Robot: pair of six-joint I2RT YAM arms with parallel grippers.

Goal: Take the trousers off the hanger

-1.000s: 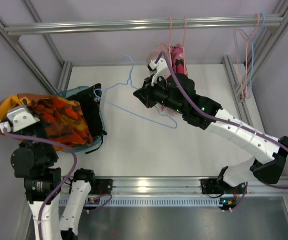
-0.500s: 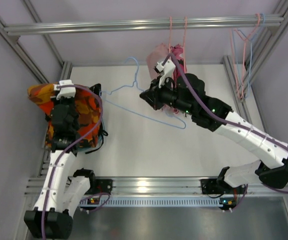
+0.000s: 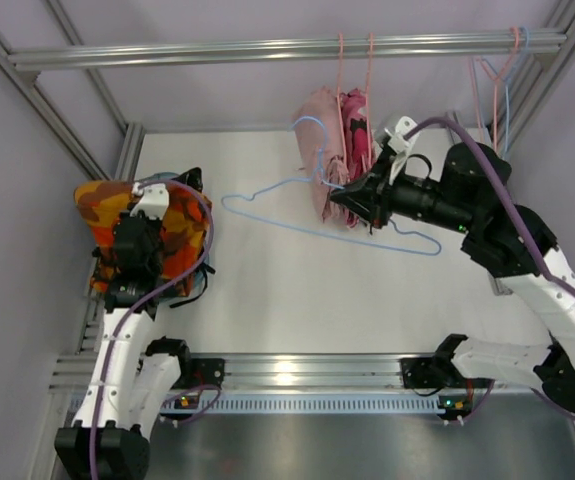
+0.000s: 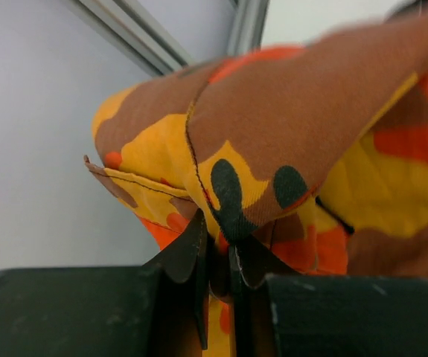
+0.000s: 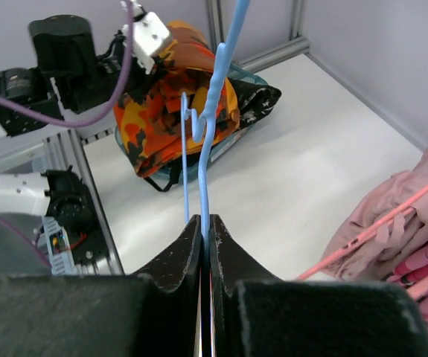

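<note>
Over the left edge of the white worktop [image 3: 267,290], my left jaws are clenched on a fold of the orange, brown and yellow camouflage cloth trousers [image 4: 288,111]. These are off any hanger and bunched above a dark bag [image 5: 262,100]. The pale pink cloth trousers [image 3: 317,125] hang from the back rail. My right jaws pinch the bare thin blue wire hanger [image 5: 215,89] just beside them. I judge its hook could snag that pink cloth, or the wire could twist in my grip. I can read no writing.
</note>
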